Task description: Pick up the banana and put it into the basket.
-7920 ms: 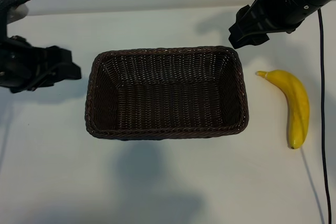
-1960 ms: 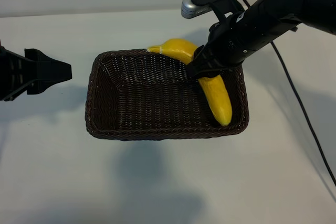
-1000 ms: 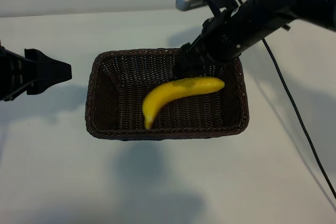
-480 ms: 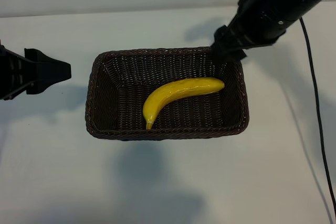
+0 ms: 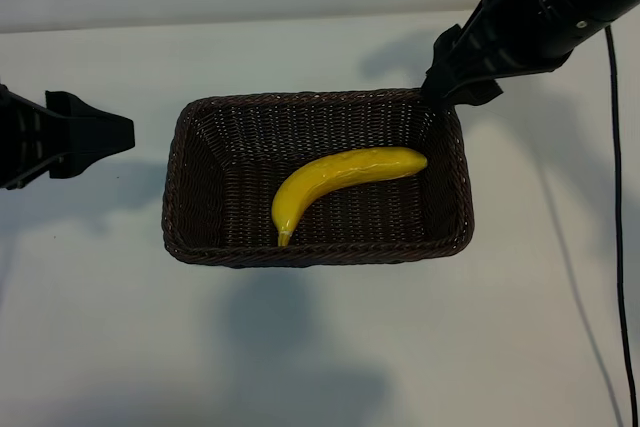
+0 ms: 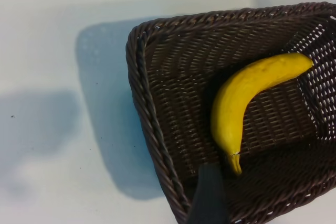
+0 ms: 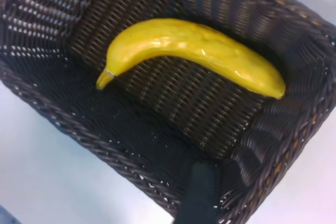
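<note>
**Three cameras, one shared basket**

The exterior camera looks steeply down on the white table from well above, taking in both arms at the side edges. The left wrist camera looks down from nearer, slantwise across one end of the rectangular dark brown woven wicker basket. The right wrist camera sits nearest, angled into the basket's other end. All three share the basket's inside and the curved bright yellow banana lying there.

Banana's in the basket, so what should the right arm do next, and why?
Probably pull the right gripper up and away to park. The banana lies free on the floor of the basket, nothing gripping it, and the left gripper sits idle beside the basket, so no placing seems left.
</note>
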Controlling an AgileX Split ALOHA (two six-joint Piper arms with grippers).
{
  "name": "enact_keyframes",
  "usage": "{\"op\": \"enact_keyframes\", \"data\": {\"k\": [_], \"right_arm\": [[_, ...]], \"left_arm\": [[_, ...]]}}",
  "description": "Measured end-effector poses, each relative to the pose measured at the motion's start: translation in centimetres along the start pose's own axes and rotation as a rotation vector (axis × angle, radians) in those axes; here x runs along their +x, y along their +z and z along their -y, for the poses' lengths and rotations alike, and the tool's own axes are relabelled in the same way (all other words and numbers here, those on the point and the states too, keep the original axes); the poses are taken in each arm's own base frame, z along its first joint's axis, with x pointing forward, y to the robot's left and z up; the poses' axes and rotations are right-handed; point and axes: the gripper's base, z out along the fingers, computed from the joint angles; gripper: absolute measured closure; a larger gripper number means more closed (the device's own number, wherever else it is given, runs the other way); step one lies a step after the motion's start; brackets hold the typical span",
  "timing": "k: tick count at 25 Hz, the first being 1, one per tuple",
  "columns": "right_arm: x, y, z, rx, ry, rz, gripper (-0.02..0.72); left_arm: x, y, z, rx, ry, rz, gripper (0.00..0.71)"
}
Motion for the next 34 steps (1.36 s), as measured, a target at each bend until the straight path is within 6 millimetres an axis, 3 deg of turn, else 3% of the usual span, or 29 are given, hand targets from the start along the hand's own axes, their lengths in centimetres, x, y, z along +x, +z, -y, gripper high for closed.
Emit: {"op": "enact_keyframes", "data": {"k": [34], "right_arm": [[0.07, -0.12, 0.10, 0.014, 0.009, -0.004, 0.098]], "left_arm": [[-0.04, 0.00, -0.02, -0.002, 0.001, 0.004, 0.100]]}}
